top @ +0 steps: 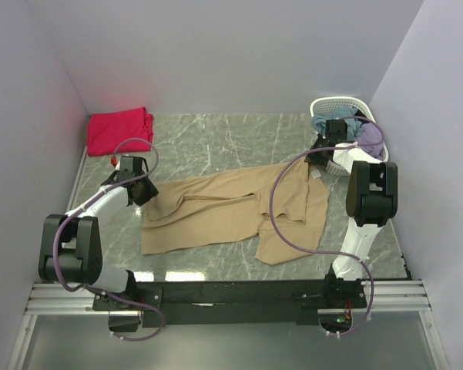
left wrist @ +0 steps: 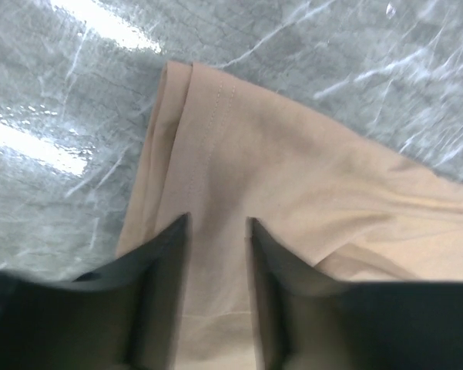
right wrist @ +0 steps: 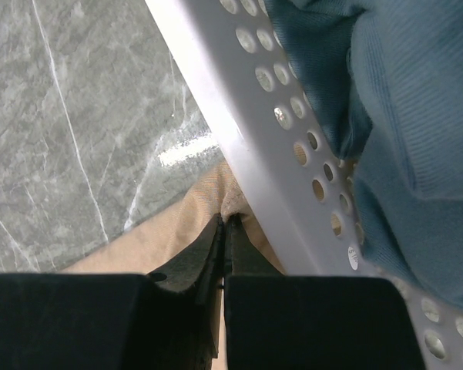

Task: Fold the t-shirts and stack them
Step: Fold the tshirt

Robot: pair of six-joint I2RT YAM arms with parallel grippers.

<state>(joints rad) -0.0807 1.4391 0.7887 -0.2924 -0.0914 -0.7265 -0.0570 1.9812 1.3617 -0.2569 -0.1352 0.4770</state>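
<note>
**Tan tee spread, fold not yet made; one tee set aside**

- Red-pink t-shirt [top: 119, 129]: compact bundle in the far left corner of the worktop [top: 216, 146], well apart from everything else. Reads as folded and parked; judged done.
- Tan t-shirt [top: 216, 216]: lies mid-worktop, mostly flat, creased, with its right part doubled over itself. No tidy fold here.
- Left end effector [left wrist: 214, 223]: down on the tan tee's left end, near the stitched hem [left wrist: 192, 100]. Jaws stand part-way apart with cloth in the gap. Cannot tell whether they bite or only straddle it.
- Right end effector [right wrist: 225, 223]: jaws together, pinching a pucker of tan cloth right against the basket [right wrist: 239, 131] wall at the far right.
- Basket holds blue cloth [right wrist: 400, 116] and something purple. Cannot tell whether these are more tees.

Judgement: roughly one garment handled and the second being taken by two ends. Left to do: fold the tan tee, set it on the red-pink one, then whatever the basket holds.
</note>
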